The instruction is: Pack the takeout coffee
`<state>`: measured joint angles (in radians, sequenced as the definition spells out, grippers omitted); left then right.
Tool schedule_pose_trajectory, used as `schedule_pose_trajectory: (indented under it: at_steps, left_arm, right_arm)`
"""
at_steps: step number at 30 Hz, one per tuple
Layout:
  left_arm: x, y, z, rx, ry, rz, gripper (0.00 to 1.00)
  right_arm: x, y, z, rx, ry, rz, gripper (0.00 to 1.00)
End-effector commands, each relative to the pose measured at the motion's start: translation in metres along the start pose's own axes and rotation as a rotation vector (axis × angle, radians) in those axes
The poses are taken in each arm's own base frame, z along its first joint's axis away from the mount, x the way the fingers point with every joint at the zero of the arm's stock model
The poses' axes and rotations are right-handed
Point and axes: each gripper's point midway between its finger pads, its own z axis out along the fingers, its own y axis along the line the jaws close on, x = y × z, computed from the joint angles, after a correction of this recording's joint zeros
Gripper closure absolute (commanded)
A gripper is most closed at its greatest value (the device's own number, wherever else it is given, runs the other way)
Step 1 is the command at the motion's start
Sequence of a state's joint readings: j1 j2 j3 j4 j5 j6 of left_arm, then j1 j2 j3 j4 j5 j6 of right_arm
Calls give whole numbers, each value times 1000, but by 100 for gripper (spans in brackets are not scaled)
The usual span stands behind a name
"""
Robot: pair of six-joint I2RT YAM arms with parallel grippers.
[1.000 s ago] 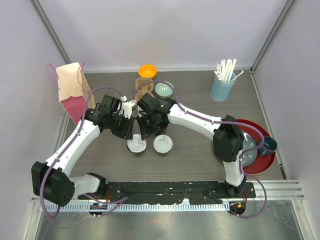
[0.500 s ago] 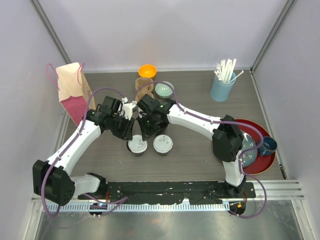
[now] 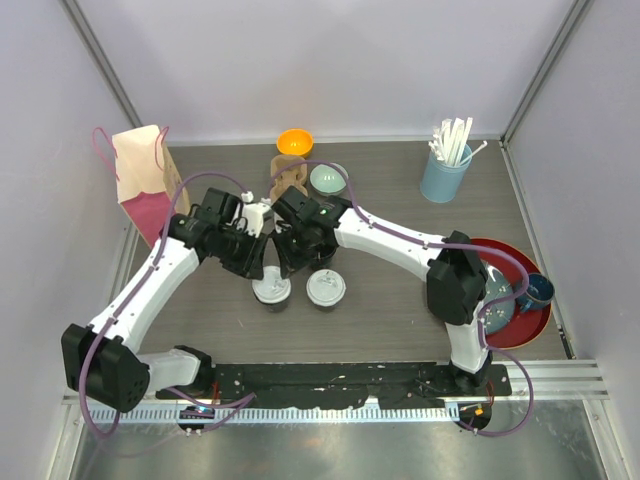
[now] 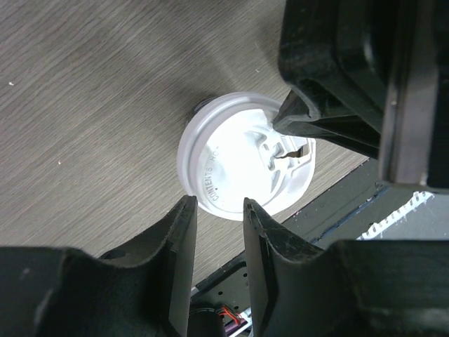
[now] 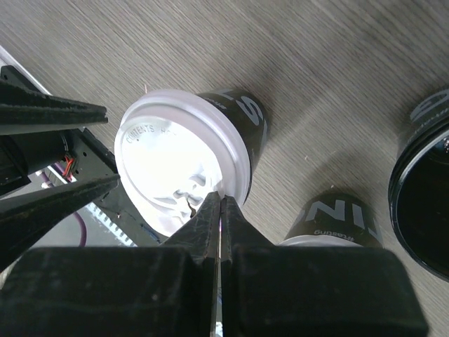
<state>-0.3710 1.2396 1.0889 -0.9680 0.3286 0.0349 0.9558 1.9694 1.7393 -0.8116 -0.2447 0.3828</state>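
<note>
Downward, left claw (image 4: 217, 210) above lidded cup (image 4: 228, 158).

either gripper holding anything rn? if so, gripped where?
Nothing is held. The left gripper hangs open above the lidded cup, not closed on it. The right gripper is shut and empty, tips by the cup's rim.

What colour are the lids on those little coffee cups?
The lids are white, on black cups; clearest in the right wrist view.

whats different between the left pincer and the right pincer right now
The left pincer has its fingers apart; the right pincer is shut tight. The left pincer's tips flank the rim of the white lid; the right pincer's tip points at its sip hole. Both hover over the same lidded cup, and neither holds it.
</note>
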Motion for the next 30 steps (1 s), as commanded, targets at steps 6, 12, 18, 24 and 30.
schedule_pose_trajectory:
  at_steps: [6,12,18,24,30]
  left_arm:
    - [-8,-7,-8,20,-32,37,64]
    - [0,-1,3,12,-1,32,64]
    - [5,8,18,-9,32,28,64]
    - [9,8,28,5,53,21,64]
    - [12,7,31,19,65,17,64]
  right_arm:
    - [-27,64,-29,-158,-139,-195,99]
    - [-18,57,-19,-131,-106,-186,99]
    - [-18,50,-15,-100,-99,-189,99]
    - [-16,54,-8,-125,-85,-191,99]
    - [-19,55,-6,-132,-87,-200,99]
